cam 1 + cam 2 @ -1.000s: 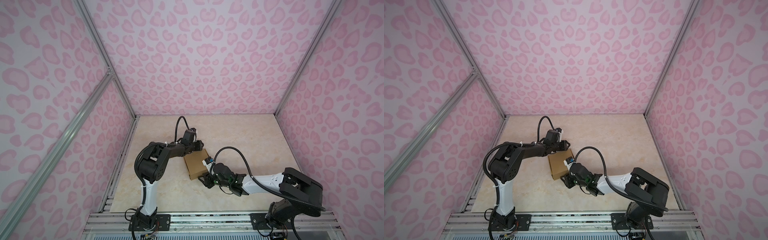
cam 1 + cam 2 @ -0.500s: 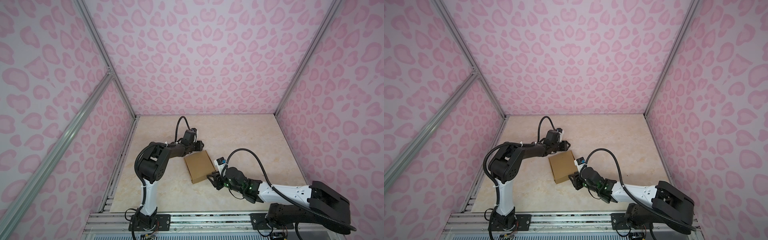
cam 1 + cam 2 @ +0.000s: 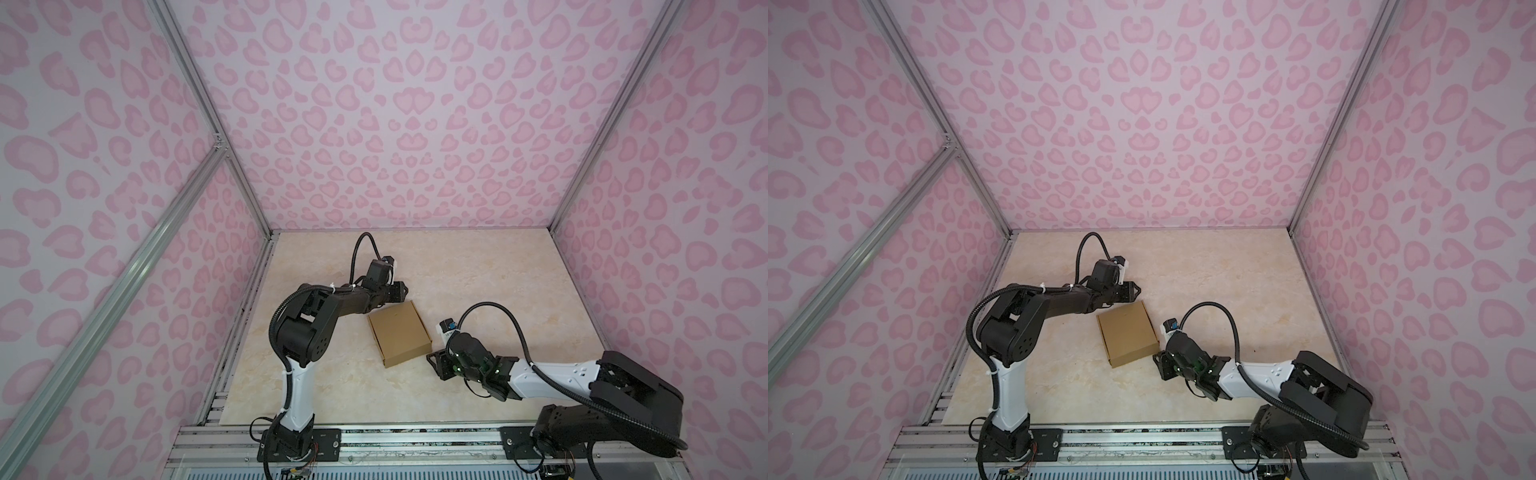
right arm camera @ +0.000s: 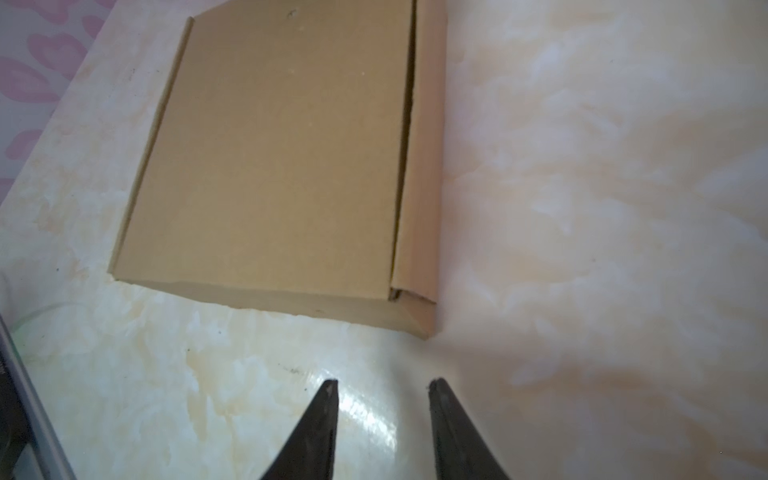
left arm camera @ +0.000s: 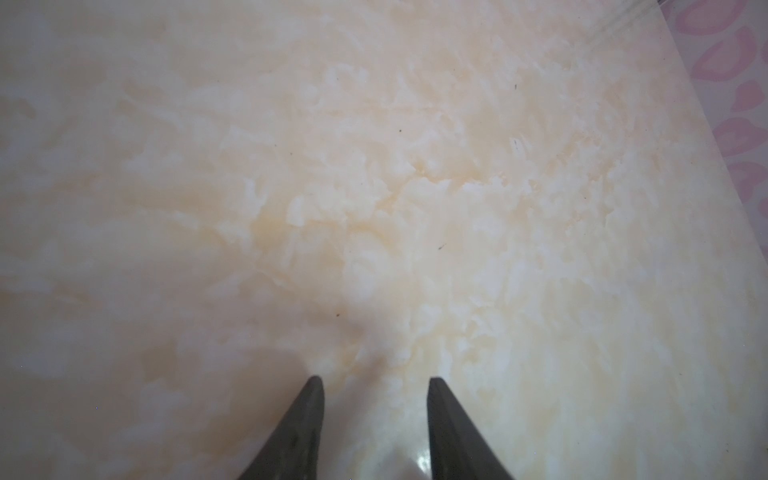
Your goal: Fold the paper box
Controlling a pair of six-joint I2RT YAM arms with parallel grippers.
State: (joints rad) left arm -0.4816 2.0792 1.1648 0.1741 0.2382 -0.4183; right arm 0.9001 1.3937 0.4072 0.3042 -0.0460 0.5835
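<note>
The left gripper [image 3: 399, 291], fingers spread and empty, sits past the far edge of the paper box [image 3: 400, 338], which lies closed on the bench [image 3: 478, 270]. The right gripper [image 3: 435, 360], fingers spread, sits by its near right corner.

Box [image 3: 400, 334]: plain kraft brown, no print. Bench [image 3: 478, 270]: glossy cream-beige marble pattern. Walls [image 3: 395, 124] at 9, 12 and 3 o'clock: pale lilac-pink with darker pink heart-shaped spots. Frame rails [image 3: 199, 87]: silver. Left arm [image 3: 307, 328]: black, white lower link. Right arm [image 3: 557, 374]: black, white forearm, green lights near the wrist. Jaws: black in both wrist views.
</note>
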